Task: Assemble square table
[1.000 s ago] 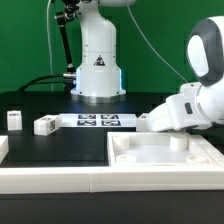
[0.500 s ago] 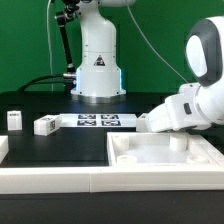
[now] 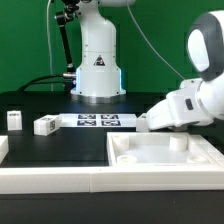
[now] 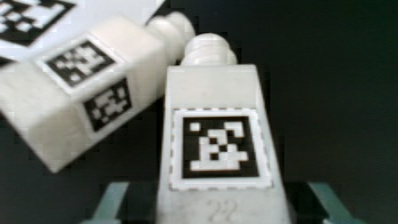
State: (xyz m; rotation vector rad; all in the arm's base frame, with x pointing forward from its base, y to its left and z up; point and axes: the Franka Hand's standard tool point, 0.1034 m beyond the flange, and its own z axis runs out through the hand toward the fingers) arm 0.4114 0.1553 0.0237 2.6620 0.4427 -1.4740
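the claw [image 4: 222,207] is closed on a white leg [image 4: 217,140], with one finger [image 4: 121,205] on each side of it. the leg has a black-and-white tag [image 4: 217,148] on top. a second leg [image 4: 89,85] lies tilted just beside it. the table top [image 3: 125,150] lies flat on the black table [image 3: 60,145], on the exterior view's right. a small leg [image 3: 14,119] and another leg [image 3: 45,125] sit on the exterior view's left, near the marker board [image 3: 98,121].

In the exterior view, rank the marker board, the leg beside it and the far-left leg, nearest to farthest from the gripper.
1. marker board, just to the exterior view's left of the gripper
2. leg beside the board, farther left
3. far-left leg, near the frame edge
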